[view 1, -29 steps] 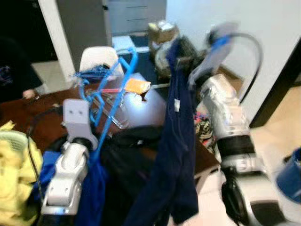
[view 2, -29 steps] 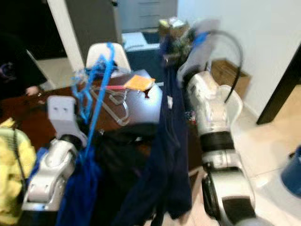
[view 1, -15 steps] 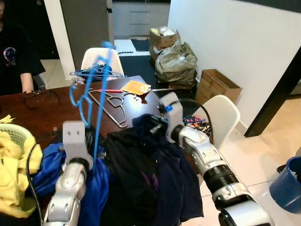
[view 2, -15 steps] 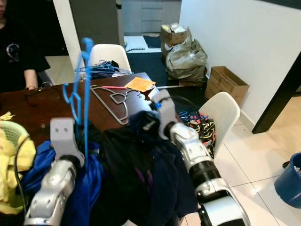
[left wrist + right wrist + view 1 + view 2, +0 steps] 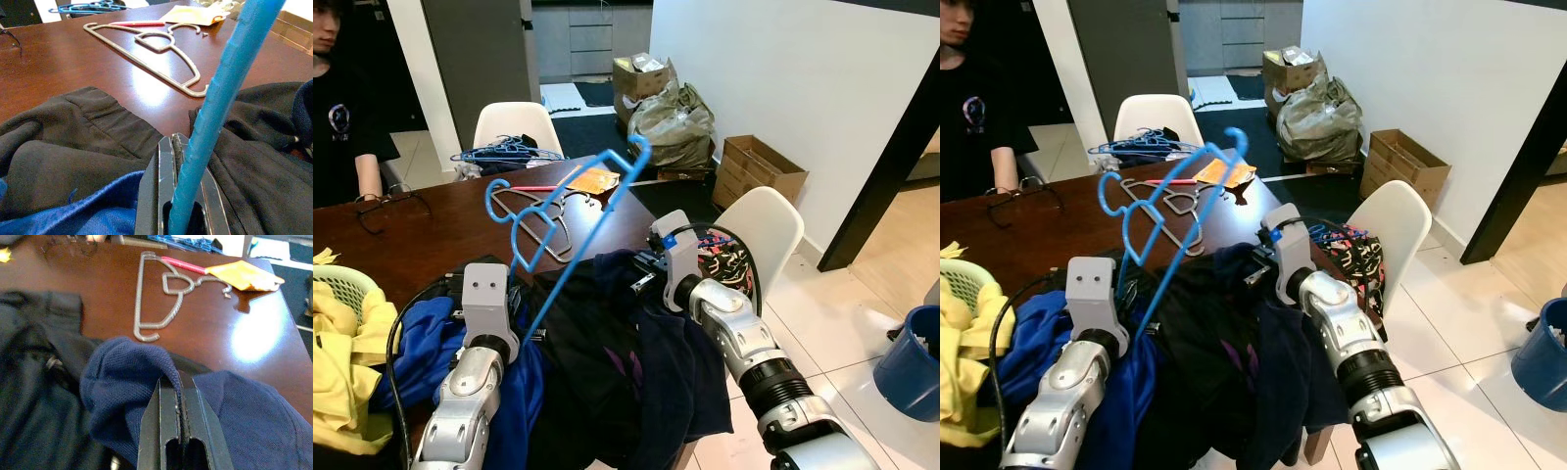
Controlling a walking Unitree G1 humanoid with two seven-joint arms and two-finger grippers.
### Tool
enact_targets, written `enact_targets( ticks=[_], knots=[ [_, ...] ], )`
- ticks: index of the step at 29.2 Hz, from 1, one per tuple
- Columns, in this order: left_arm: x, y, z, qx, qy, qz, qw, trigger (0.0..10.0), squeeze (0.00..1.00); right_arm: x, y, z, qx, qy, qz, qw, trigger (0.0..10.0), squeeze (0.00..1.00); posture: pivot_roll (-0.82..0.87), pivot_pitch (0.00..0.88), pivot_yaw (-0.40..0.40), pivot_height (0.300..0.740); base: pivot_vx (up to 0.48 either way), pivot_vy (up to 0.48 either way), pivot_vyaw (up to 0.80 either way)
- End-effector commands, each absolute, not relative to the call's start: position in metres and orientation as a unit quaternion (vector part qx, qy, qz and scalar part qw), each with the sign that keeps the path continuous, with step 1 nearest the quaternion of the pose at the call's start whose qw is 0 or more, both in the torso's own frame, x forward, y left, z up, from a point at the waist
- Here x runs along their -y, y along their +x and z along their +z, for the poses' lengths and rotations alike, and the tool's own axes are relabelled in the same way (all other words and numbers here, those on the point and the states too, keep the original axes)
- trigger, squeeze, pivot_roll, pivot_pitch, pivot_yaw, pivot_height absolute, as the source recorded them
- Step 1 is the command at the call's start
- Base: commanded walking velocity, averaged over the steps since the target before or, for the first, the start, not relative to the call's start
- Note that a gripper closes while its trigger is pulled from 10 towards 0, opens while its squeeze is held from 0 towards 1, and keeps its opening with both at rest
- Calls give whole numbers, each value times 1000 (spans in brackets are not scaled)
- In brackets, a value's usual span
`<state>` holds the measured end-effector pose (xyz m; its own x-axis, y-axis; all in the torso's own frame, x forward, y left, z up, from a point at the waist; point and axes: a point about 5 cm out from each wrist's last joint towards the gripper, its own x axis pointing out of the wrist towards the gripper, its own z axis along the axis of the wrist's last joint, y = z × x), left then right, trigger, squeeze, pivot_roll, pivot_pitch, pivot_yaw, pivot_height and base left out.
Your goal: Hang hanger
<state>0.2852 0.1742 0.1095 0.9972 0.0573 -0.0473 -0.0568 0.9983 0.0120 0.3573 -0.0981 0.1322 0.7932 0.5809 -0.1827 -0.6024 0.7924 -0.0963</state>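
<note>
My left gripper is shut on the bar of a blue hanger, which slants up and to the right over the dark wooden table. The hanger's hook points toward the left. My right gripper is shut on a fold of a navy garment, low over the table's right edge. That garment drapes over the edge beside a black garment. A blue cloth lies under my left arm.
A grey hanger and an orange paper lie on the table's far side. Blue hangers rest on a white chair. A person sits at far left. Yellow clothes, another white chair and a blue bucket stand around.
My right arm has come down from holding the navy garment high, and the garment now lies on the pile. The blue hanger has tilted from upright toward the right.
</note>
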Motion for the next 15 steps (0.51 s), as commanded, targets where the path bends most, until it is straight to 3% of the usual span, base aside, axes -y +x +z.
enact_targets(
  ticks=[1,15],
  knots=[
    [-178,285,105,-31,14,39,999,10000,0,97,353,122,-90,-89,321,939,10000,0,46,0,-21,740,0,0,0],
    [-191,284,101,-43,49,53,996,10000,0,105,351,108,-129,-121,301,937,10000,0,55,0,-5,740,0,0,0]
  ],
)
